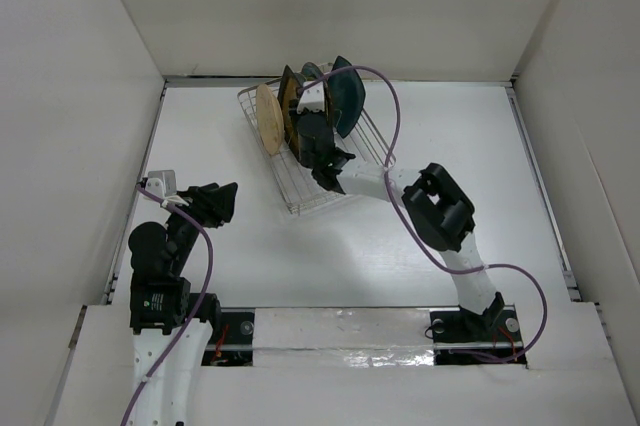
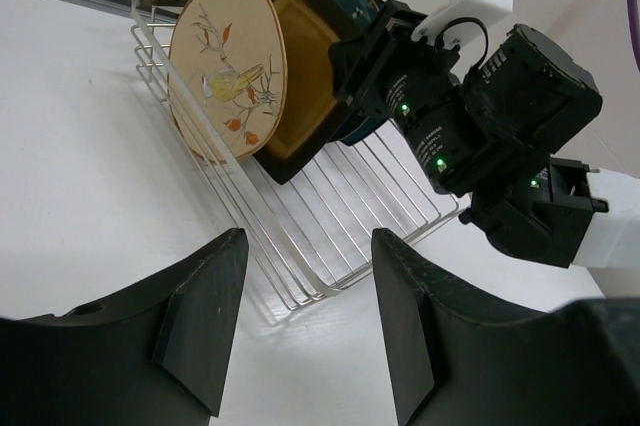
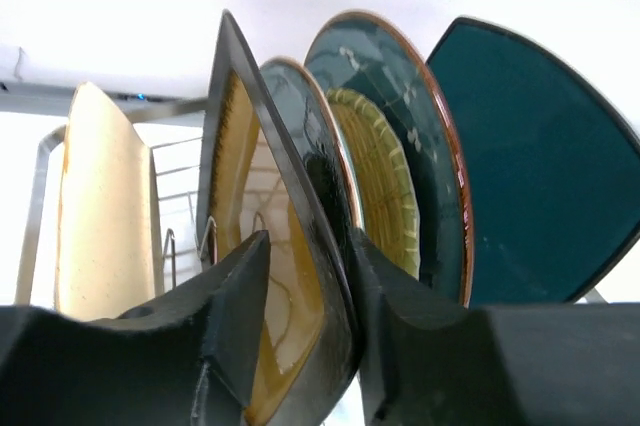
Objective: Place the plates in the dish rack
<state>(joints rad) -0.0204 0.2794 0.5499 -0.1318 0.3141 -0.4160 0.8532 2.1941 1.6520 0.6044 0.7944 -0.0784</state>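
Note:
The silver wire dish rack sits at the back middle, and its near end shows in the left wrist view. Six plates stand in it: tan with a drawing, mustard square black-rimmed, a dark-looking round one, yellow woven, glossy round teal and dark teal squarish. My right gripper straddles the mustard plate's near corner. Its right finger touches the back, and a gap shows at its left finger. It reaches into the rack. My left gripper is open and empty, left of the rack.
White walls close in the table on the left, back and right. A purple cable loops over the rack's right side. The right arm's elbow lies right of the rack. The right wrist body hangs over the rack's near end.

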